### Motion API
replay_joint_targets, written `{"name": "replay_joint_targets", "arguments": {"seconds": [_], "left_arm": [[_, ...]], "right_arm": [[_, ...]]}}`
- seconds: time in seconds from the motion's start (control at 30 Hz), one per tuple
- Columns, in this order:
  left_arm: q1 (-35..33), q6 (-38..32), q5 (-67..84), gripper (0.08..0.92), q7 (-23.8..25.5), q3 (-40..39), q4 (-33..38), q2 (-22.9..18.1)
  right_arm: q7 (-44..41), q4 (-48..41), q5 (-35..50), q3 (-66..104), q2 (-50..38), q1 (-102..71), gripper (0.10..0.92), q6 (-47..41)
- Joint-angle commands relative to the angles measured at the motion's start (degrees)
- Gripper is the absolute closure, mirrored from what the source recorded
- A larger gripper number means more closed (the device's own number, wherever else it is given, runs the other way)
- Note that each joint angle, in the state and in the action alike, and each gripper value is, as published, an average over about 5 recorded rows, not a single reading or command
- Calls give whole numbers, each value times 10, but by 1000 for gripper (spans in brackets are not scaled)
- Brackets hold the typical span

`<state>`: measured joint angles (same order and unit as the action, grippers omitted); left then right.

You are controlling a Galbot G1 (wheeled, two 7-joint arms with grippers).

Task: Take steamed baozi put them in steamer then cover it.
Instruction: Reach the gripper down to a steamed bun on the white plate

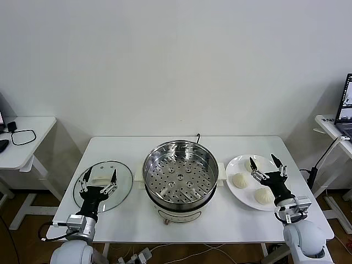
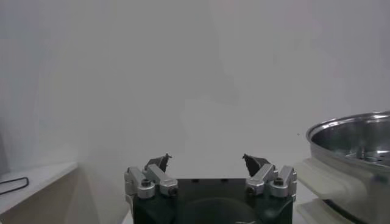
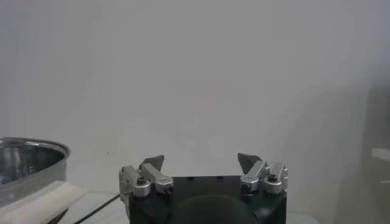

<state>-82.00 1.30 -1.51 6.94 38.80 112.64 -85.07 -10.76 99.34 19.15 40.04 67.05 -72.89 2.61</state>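
The steamer (image 1: 180,177) stands at the table's middle, a shiny steel pot with an empty perforated tray and white side handles. Its rim also shows in the left wrist view (image 2: 359,143) and the right wrist view (image 3: 24,161). Three baozi show on a white plate (image 1: 235,165) to its right: one (image 1: 240,180), one (image 1: 264,196), and one (image 1: 251,164) partly behind my right gripper (image 1: 266,161), which is open and empty above the plate. The glass cover (image 1: 122,181) lies flat to the steamer's left. My left gripper (image 1: 99,176) is open and empty above it.
A small white side table (image 1: 22,140) with a black cable stands at the far left. Another desk with a laptop (image 1: 346,107) is at the far right. A black cord (image 1: 198,136) runs off the table behind the steamer.
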Motion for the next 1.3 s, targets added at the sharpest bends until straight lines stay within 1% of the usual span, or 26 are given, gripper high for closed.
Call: {"name": "replay_joint_targets", "arguments": {"seconds": [0.03, 0.1, 0.2, 0.27, 0.33, 0.47, 0.53, 0.67, 0.87, 0.97, 1.13, 1.3], "left_arm": [[-2, -2, 1, 177, 1, -2, 1, 1], [-2, -2, 1, 177, 1, -3, 2, 0], [-4, -5, 1, 177, 1, -9, 4, -1], [-6, -6, 0, 177, 1, -13, 6, -1], [-7, -7, 0, 177, 1, -16, 8, -1], [-9, -6, 0, 177, 0, -20, 16, 0], [-10, -5, 0, 177, 0, -21, 21, 0], [-11, -2, -2, 177, 0, -25, 27, -1], [-12, 0, -4, 177, 0, -27, 31, -2], [-12, 0, -6, 177, 0, -26, 32, -3], [-16, -1, -18, 177, 0, -25, 41, -4], [-16, 1, -18, 177, 0, -22, 42, -4]], "right_arm": [[0, -40, -42, -3, -26, 31, 203, -5], [1, -69, -94, -11, -46, 54, 203, 0], [-4, -130, -204, -43, -97, 109, 203, 9], [-17, -165, -253, -73, -139, 148, 203, 8], [-37, -189, -283, -108, -178, 181, 203, 5], [-100, -224, -328, -198, -252, 248, 203, -9], [-145, -241, -345, -250, -281, 292, 203, -13], [-275, -282, -370, -354, -316, 401, 203, -7], [-463, -350, -376, -508, -317, 571, 203, 2], [-527, -377, -378, -584, -305, 649, 203, -7], [-574, -438, -374, -676, -263, 738, 203, -17], [-594, -512, -405, -705, -200, 772, 203, -10]]}}
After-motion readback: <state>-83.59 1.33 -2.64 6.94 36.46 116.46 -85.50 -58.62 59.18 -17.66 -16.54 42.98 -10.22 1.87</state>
